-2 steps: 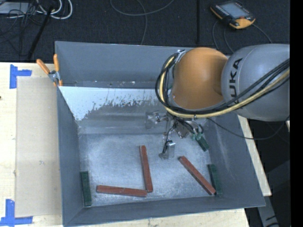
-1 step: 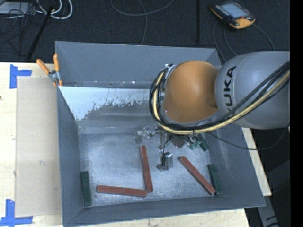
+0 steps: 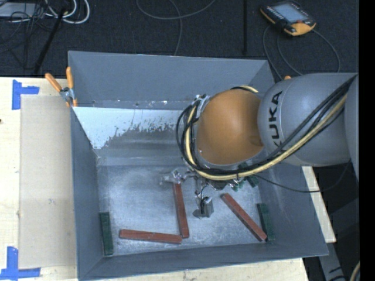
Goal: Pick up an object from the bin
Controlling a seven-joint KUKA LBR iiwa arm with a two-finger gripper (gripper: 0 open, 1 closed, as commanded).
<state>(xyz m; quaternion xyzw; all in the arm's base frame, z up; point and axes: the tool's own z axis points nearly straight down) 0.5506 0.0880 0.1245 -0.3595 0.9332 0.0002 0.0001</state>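
My gripper (image 3: 203, 206) hangs low over the middle of the bin floor, under the arm's orange cover. Its dark tip stands between two reddish-brown sticks: one upright-lying stick (image 3: 180, 211) just to its left and a slanted one (image 3: 242, 216) to its right. Nothing shows between the fingers, and whether they stand apart is hidden. A third reddish-brown stick (image 3: 150, 236) lies flat along the front, meeting the foot of the first.
A dark green bar (image 3: 105, 233) lies by the left front wall and another dark green bar (image 3: 262, 219) by the right wall. The arm's orange cover and cables hide the back right of the floor.
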